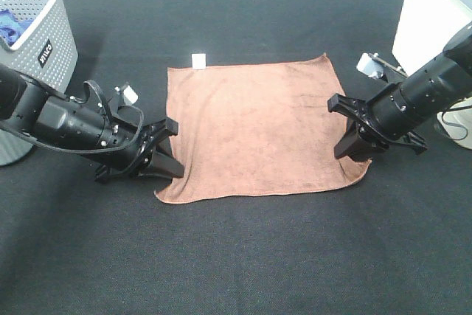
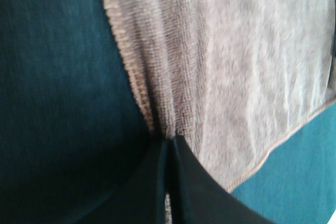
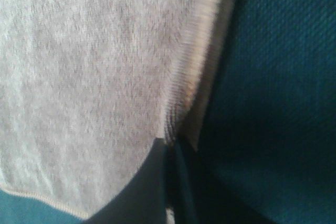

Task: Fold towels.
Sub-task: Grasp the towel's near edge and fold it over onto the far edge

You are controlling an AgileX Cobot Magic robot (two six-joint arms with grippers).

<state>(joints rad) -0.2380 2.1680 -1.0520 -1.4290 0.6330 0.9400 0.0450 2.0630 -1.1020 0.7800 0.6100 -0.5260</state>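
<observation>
Currently, a grey basket (image 1: 37, 49) is being recorded at far left. Right of it, the left gripper (image 1: 174, 172) is being held clenched on the nearer edge of the terracotta towel (image 1: 258, 134), which is being supported flat on the black cover (image 1: 258, 256). Farthest from the basket, the right gripper (image 1: 352, 154) is being held clenched on the towel's opposite edge.

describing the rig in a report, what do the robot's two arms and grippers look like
Both arms are matte black, built of cylindrical segments. The left arm carries looping black cables near its wrist; the right arm has a pale grey bracket there. The left gripper and right gripper are black, with two tapering wedge fingers. No markings show.
</observation>
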